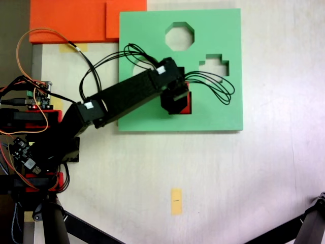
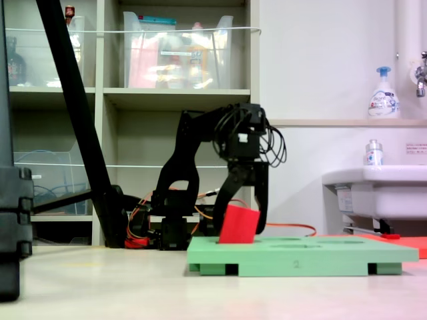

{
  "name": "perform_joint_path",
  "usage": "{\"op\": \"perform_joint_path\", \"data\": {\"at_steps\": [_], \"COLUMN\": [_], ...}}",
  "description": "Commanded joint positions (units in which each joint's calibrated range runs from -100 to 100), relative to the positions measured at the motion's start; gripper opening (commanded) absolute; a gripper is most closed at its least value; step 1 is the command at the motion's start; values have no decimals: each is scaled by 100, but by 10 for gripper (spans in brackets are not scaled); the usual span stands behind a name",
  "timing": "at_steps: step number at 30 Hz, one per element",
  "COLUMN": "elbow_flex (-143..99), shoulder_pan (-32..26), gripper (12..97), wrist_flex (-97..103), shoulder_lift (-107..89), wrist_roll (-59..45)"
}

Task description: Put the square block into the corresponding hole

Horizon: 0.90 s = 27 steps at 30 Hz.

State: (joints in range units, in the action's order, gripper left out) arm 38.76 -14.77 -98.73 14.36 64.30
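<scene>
Red block point(image 2: 239, 225) sits between the jaws of the gripper point(image 2: 243, 223), which are opening around it: one finger on each side in the low fixed view. Lower edge is at the green board point(image 2: 333, 255) surface, at the square hole point(image 1: 190, 109).

Key relation: block is tilted, not flat. In the low fixed view its top leans right, the lower right corner is dipped toward the board, the left side rides higher. So the block isn't square to the hole yet; my read is it's part-way in, one edge entering first.

From above, the gripper point(image 1: 177, 99) covers most of the block point(image 1: 187, 100); red shows at its right and bottom edges, below the cross cutout point(image 1: 215, 65) and below-right of the octagon cutout point(image 1: 180, 35).

A cube has no long axis, so tilt is all that matters. Next move likely needs levelling, then a press down. Risk: corner jams on the hole rim.
</scene>
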Motion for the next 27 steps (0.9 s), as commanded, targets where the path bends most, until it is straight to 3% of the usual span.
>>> {"op": "perform_joint_path", "data": {"at_steps": [1, 5, 13, 17, 20, 22, 27], "elbow_flex": [53, -67, -207, 292, 382, 222, -236], "shoulder_pan": [-24, 10, 269, 454, 884, 1065, 1377], "gripper": [575, 658, 657, 657, 654, 603, 546], "wrist_flex": [-127, -127, -127, -127, -127, -127, -89], "shoulder_lift": [-124, -836, -4495, -6031, -7540, -8294, -8811], "wrist_roll": [-83, -88, -645, -1631, -3223, -4049, -4527]}}
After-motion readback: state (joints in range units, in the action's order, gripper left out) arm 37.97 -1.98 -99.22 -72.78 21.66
